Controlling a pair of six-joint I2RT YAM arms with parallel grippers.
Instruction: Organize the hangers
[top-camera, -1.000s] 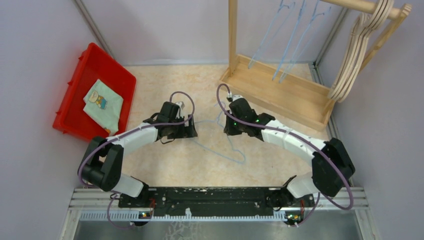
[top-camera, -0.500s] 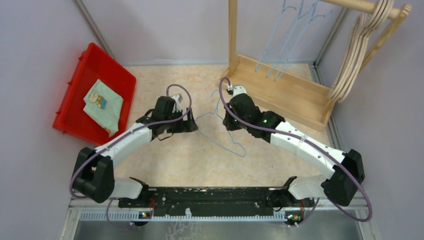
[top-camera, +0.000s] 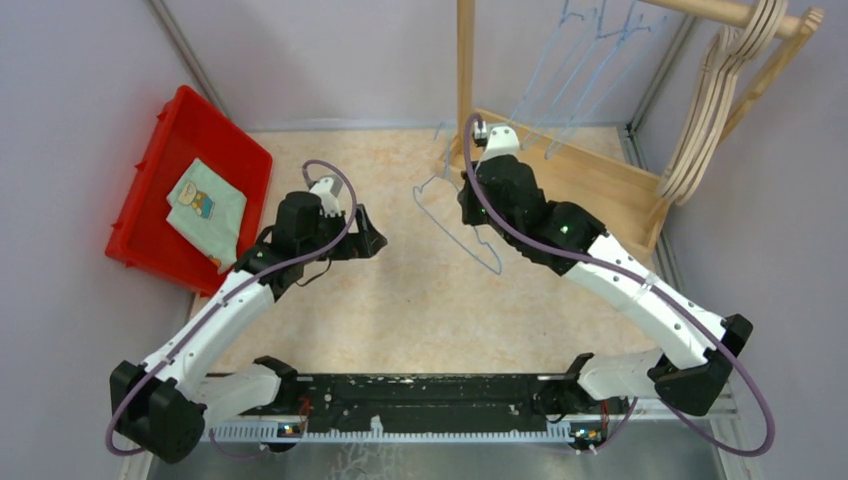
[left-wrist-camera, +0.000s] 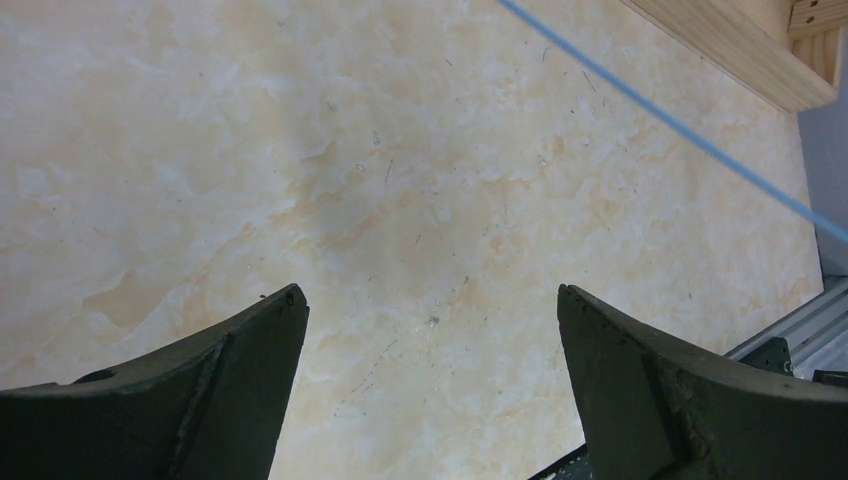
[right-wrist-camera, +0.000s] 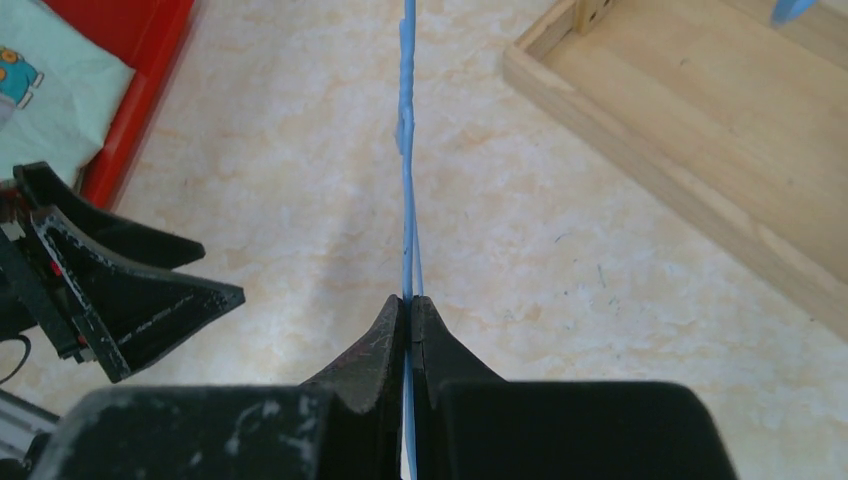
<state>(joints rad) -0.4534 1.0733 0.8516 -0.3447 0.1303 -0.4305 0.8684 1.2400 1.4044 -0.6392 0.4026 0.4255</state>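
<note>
My right gripper (top-camera: 470, 208) is shut on a thin light-blue wire hanger (top-camera: 452, 212) and holds it lifted above the floor, left of the wooden rack. In the right wrist view the wire (right-wrist-camera: 407, 150) runs straight up from between the closed fingertips (right-wrist-camera: 409, 300). My left gripper (top-camera: 372, 240) is open and empty, well above the beige floor; its view shows a length of the blue wire (left-wrist-camera: 680, 125) crossing the upper right. Several blue wire hangers (top-camera: 580, 60) and several tan wooden hangers (top-camera: 715, 90) hang on the rack's top bar.
The tall wooden rack has a tray-like base (top-camera: 590, 195) at the back right. A red bin (top-camera: 150, 150) with a folded pale-green cloth (top-camera: 205, 205) sits at the left. Grey walls close in on both sides.
My right arm has lifted the blue wire hanger off the floor and carried it back toward the rack. My left gripper has moved up.
</note>
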